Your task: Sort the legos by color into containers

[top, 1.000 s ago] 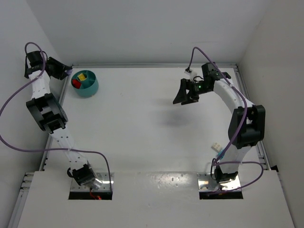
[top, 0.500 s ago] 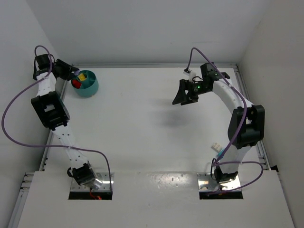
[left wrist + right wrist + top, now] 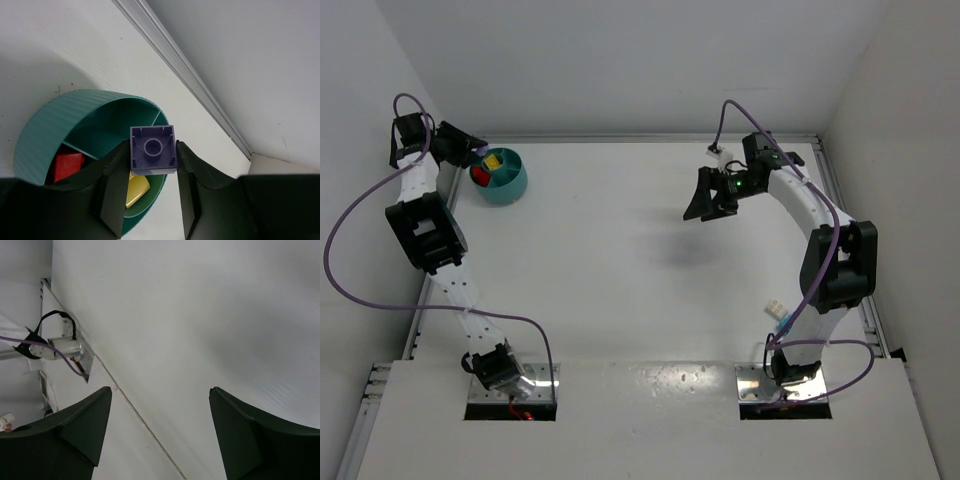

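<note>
Left hand (image 3: 468, 150) pinches a purple brick (image 3: 152, 149); right hand (image 3: 160, 395) hangs spread and empty, well apart. Below sits the teal bowl (image 3: 45, 130). Released here, the brick could strike a divider and tumble in with the yellow brick (image 3: 137, 190) or the red brick (image 3: 67, 166).

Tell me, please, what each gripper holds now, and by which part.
The left gripper holds a purple lego by two opposite side walls, with its hollow underside facing the wrist camera. The right gripper is open and holds nothing.
</note>
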Robot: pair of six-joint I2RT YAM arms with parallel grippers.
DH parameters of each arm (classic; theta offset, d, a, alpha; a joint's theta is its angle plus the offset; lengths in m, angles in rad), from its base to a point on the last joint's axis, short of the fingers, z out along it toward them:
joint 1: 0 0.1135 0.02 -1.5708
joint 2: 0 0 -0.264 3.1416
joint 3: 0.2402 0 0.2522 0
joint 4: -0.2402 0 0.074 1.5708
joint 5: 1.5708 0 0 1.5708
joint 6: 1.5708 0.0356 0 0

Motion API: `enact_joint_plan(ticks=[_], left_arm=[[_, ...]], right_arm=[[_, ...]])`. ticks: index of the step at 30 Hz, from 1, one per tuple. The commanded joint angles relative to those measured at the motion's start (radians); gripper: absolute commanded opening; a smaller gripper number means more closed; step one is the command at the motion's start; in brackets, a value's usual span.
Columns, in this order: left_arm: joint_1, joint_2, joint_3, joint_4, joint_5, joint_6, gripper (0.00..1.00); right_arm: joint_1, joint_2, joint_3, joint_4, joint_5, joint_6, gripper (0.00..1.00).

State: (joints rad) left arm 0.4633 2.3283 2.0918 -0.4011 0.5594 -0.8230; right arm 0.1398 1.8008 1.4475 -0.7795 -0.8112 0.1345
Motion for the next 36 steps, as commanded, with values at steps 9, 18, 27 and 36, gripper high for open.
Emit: enact_joint_plan(ticks=[9, 18, 27, 36], left_arm=[[0.001, -0.046, -0.006, 0.035, 0.027, 0.010, 0.52], [0.020, -0.058, -0.015, 0.035, 0.036, 0.019, 0.53], [0.008, -0.340, -0.088, 0.065, 0.037, 0.264, 0.53], [-0.119, -0.831, -0.370, -0.128, 0.189, 0.855, 1.00]], right_arm=[[0.004, -0.004, 0.019, 0.014, 0.001, -0.015, 0.79], [0.004, -0.004, 0.019, 0.014, -0.008, -0.015, 0.79], [-0.005, -0.113, 0.010, -0.091, 0.225, -0.188, 0.78], [-0.224, -0.320, -0.284, -0.189, 0.792, -0.423, 0.73]])
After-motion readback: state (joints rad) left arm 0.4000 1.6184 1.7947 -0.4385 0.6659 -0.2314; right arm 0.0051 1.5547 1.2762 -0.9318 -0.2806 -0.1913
